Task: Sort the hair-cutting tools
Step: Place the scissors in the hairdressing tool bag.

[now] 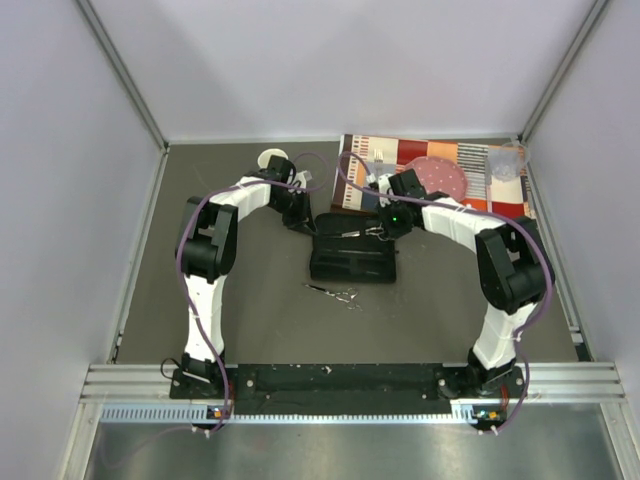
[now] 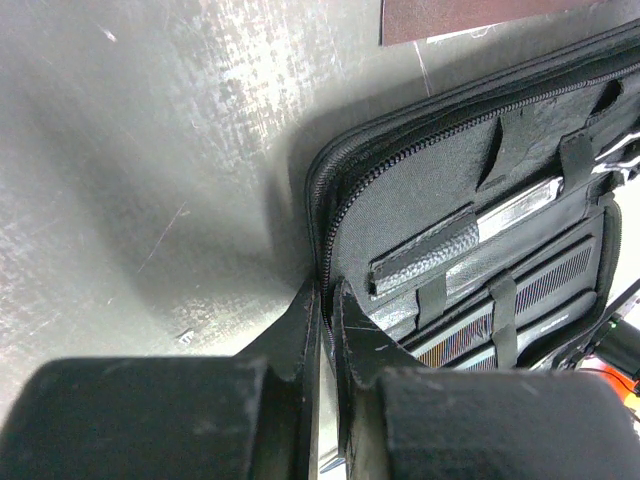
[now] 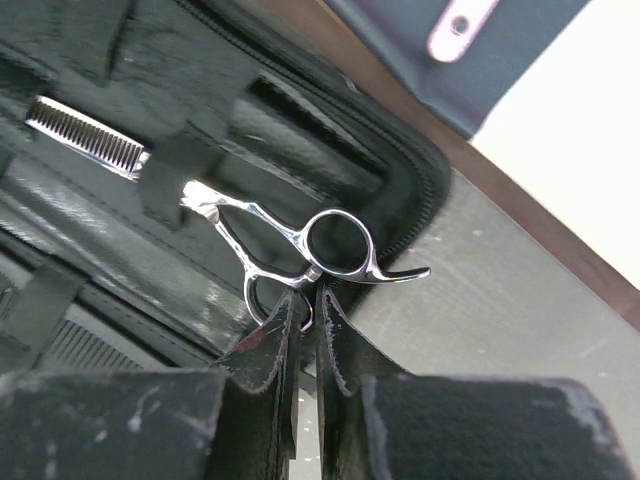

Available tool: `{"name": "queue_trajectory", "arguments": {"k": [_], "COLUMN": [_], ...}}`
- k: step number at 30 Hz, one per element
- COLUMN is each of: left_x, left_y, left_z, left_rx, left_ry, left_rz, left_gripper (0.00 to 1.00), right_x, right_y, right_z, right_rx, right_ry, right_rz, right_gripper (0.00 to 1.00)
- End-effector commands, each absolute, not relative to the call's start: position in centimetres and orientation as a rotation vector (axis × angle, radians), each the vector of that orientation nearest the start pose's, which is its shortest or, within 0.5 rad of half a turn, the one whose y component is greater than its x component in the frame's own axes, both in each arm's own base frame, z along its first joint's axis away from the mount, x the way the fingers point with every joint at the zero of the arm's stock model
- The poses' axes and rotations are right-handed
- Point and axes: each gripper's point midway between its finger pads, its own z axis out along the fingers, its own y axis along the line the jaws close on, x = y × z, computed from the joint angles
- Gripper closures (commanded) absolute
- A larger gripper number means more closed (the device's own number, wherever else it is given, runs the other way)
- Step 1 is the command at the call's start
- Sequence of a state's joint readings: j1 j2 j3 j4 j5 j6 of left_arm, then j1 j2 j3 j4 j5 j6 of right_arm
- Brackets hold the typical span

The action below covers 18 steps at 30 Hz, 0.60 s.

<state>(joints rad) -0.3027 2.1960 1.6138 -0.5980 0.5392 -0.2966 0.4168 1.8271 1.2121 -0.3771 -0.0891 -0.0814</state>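
**Step in hand: seating the scissors in the case**

1. Check both grips. The right end effector [image 3: 305, 300] is pinched together on the lower finger ring of the silver metal thinning scissors [image 3: 250, 210]. The left end effector [image 2: 325, 295] is clamped on the zipped rim of the black rectangular zip case [image 2: 420, 180] at one corner, pinning it down.

2. Locate the work.
   - The case lies open at the middle of the dark grey surface [image 1: 250, 310].
   - The toothed blade of the held scissors passes under a black elastic strap [image 3: 175, 165] in the far half of the case. The finger rings lie just inside the zip line at a corner.
   - A flat black comb [image 2: 555, 285] sits in a lower pocket.
   - A second pair of silver scissors [image 1: 338, 293] lies loose on the surface, just in front of the case.

3. Feed the blade along its own line – push, do not lift. Lifting would likely drag the strap and tilt the scissors out of the loop.

4. Hold the left clamp firm during the push. Without it the light case would probably skate across the surface.

5. Release only when both rings rest flat inside the zip line. An overhanging ring or finger rest could foul the zip later.

6. Part the right fingers only slightly and back straight out – a sideways exit risks hooking the ring and pulling the scissors free.
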Motion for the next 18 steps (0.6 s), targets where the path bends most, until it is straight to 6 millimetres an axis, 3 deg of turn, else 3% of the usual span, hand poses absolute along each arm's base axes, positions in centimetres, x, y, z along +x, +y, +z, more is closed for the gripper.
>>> {"name": "queue_trajectory", "arguments": {"k": [1, 18], "left_x": [39.9, 38.9], "left_y": [-22.5, -24.0], "left_z": [0.6, 1.0], "left_rx": [0.168, 0.207], "left_ry": [2.855, 2.846], "left_rz": [-0.802, -0.917], "left_gripper": [1.0, 1.0], "right_x": [39.2, 39.2], "right_y": [23.7, 26.4], "right_z": [7.6, 6.4], "right_rx": [-0.704, -0.551], "right_ry": [2.332, 2.405], "right_rz": [0.431, 0.612], "right_gripper": [1.0, 1.0]}}
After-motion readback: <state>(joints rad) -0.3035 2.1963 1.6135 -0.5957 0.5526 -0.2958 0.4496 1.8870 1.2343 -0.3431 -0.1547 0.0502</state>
